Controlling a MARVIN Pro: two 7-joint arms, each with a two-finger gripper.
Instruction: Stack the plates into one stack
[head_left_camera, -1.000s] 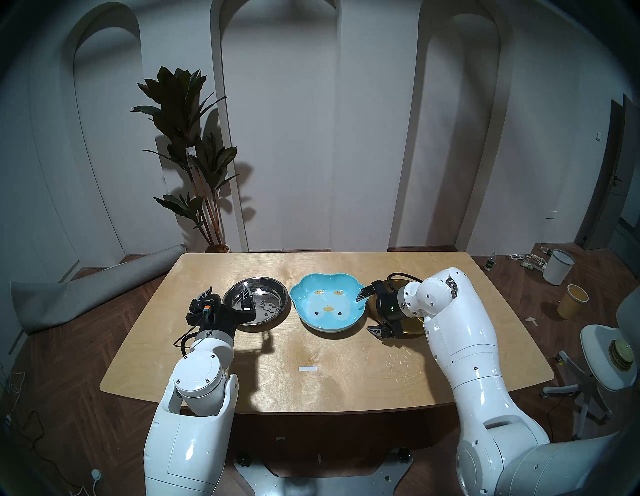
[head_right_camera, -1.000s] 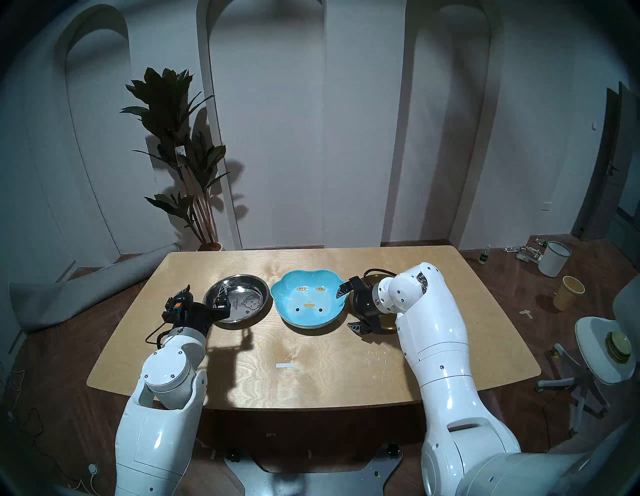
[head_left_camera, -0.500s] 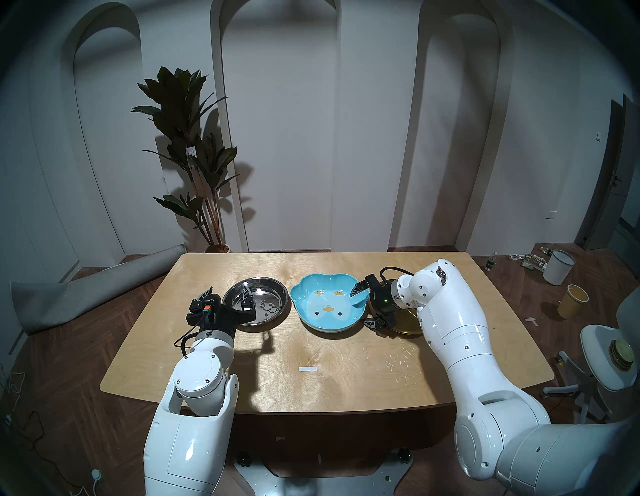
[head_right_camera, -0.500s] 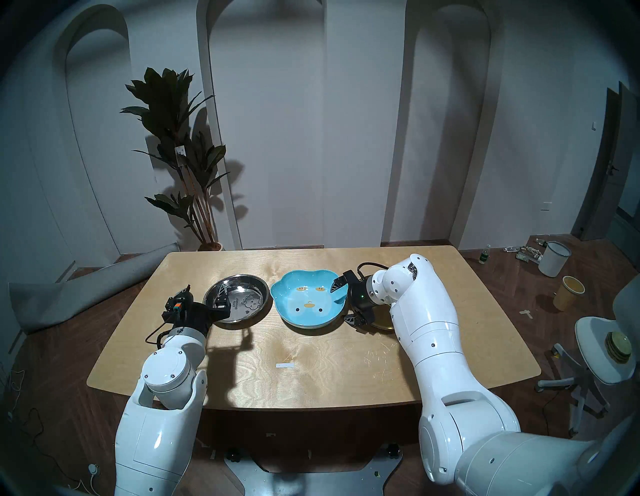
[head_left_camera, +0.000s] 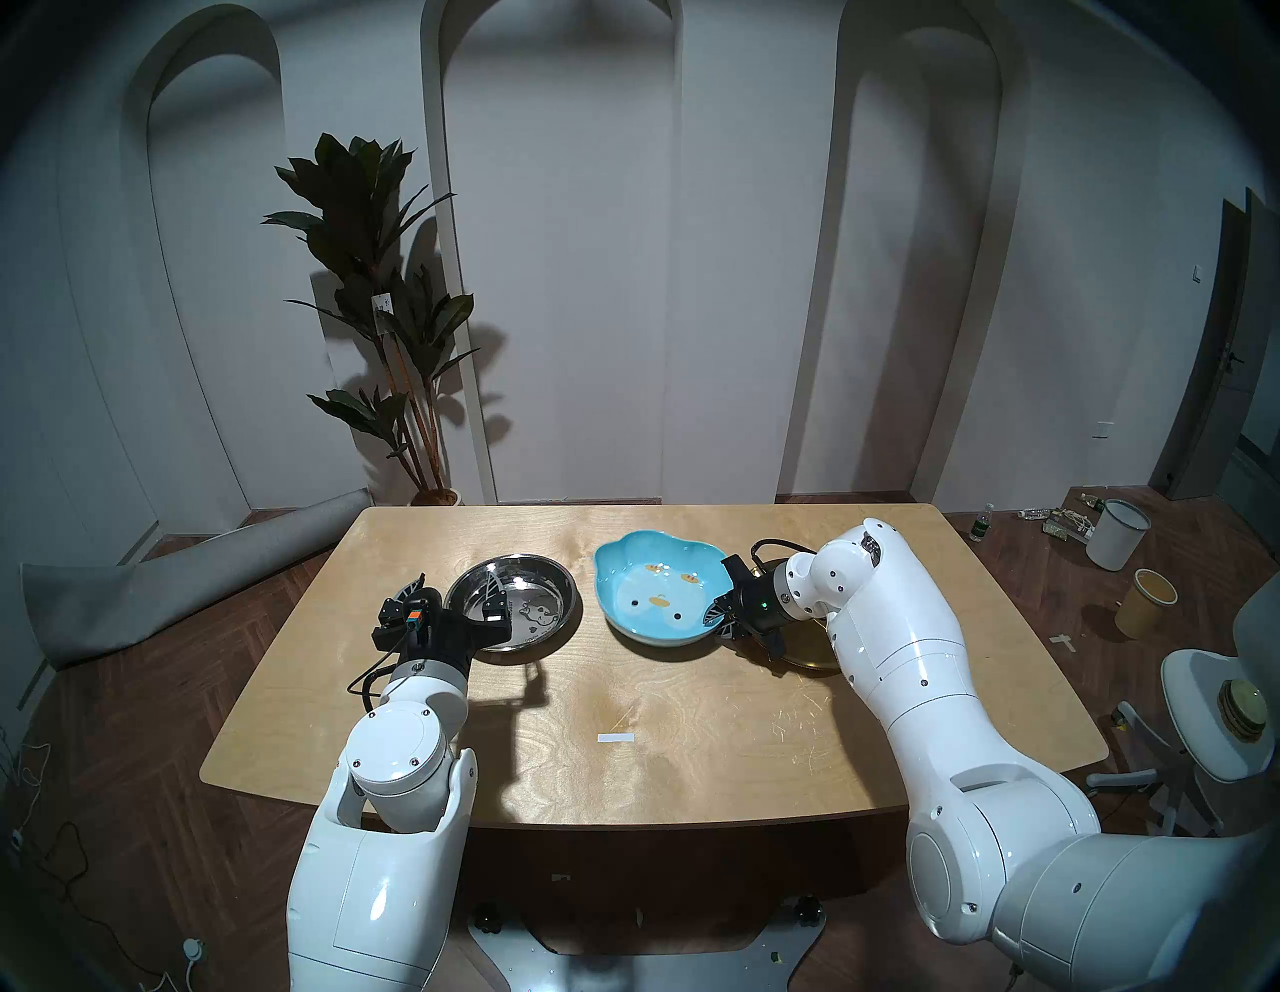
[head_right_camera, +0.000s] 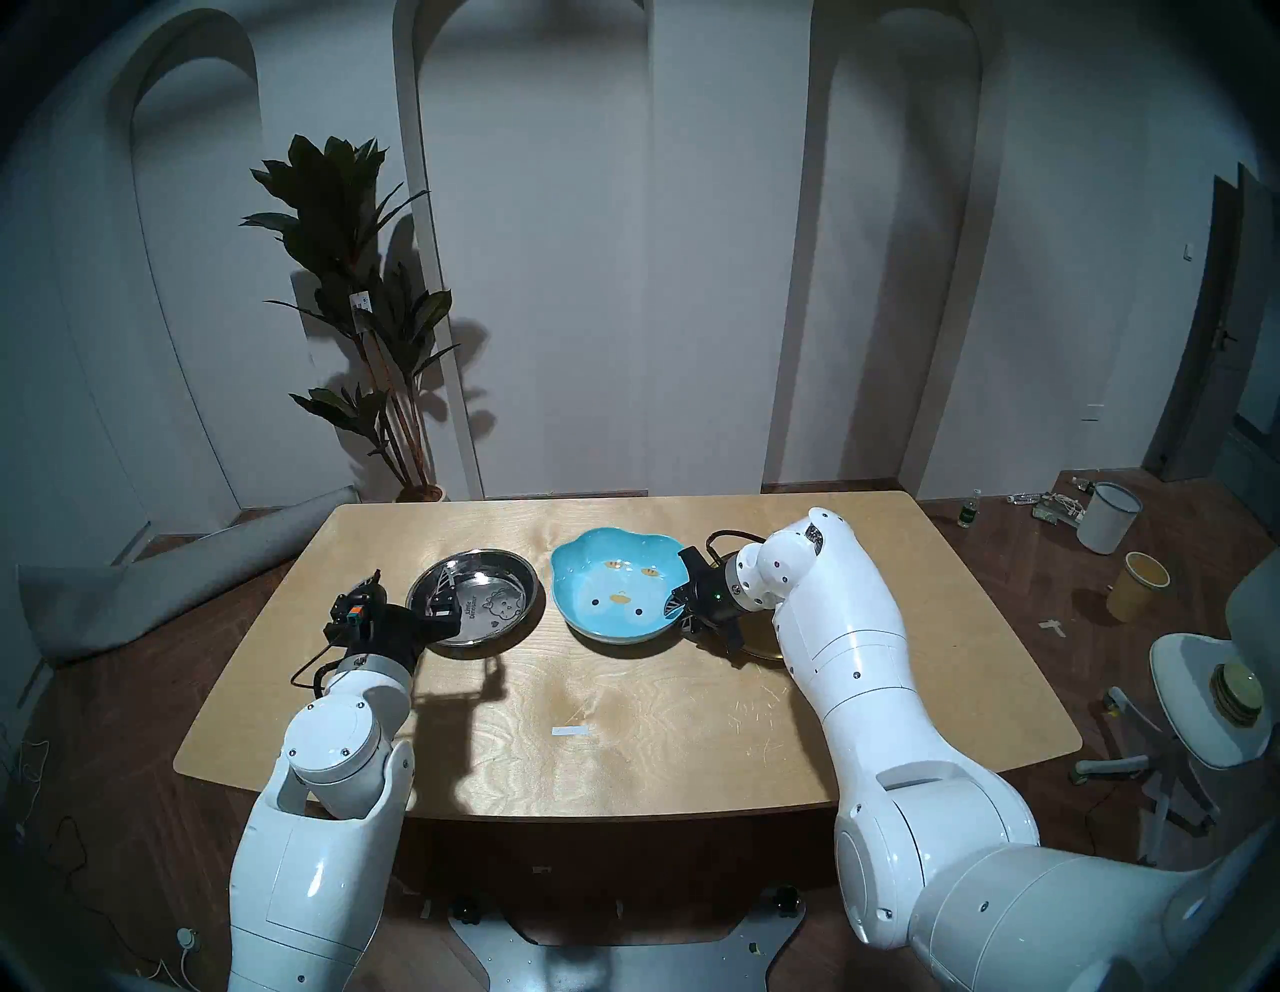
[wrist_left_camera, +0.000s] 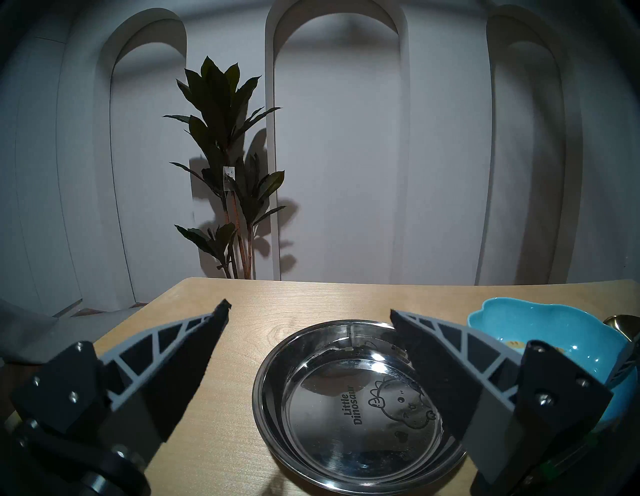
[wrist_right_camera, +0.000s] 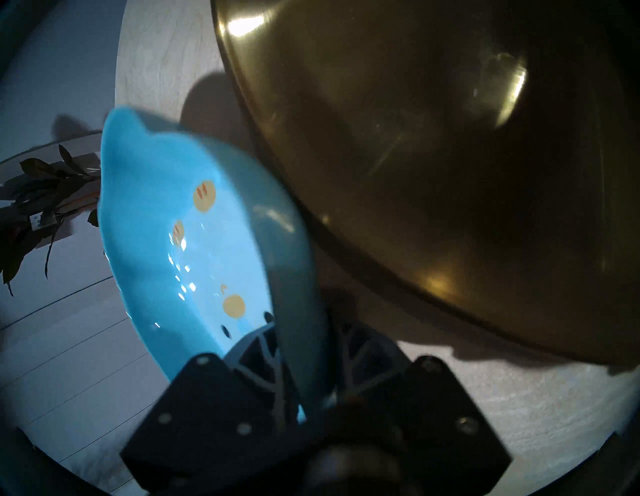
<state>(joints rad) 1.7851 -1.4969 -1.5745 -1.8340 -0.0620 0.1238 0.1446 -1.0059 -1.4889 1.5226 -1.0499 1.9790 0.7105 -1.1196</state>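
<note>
The blue lobed chick-face dish (head_left_camera: 654, 596) (head_right_camera: 613, 589) (wrist_right_camera: 194, 242) sits tilted at mid table, its left side raised. My right gripper (head_left_camera: 720, 613) (head_right_camera: 677, 609) (wrist_right_camera: 306, 346) is shut on its right rim, one finger inside and one outside. The gold plate (head_left_camera: 810, 654) (wrist_right_camera: 433, 156) lies flat on the table just right of it, largely under my right wrist. The steel dish (head_left_camera: 516, 603) (wrist_left_camera: 346, 408) with a dinosaur print rests to the left. My left gripper (head_left_camera: 456, 583) (wrist_left_camera: 309, 309) hangs open over its left rim, holding nothing.
A white tape strip (head_left_camera: 616, 738) lies on the wooden table (head_left_camera: 692, 762) near the front. Behind the table stands a potted plant (head_left_camera: 388, 312). A rolled grey mat (head_left_camera: 173, 596) lies on the floor at left, with a chair (head_left_camera: 1205, 720) and buckets (head_left_camera: 1118, 533) at right.
My right gripper moved left onto the blue dish's right rim and closed on it. The dish shifted back and right and tilted up. The left arm has not moved.
</note>
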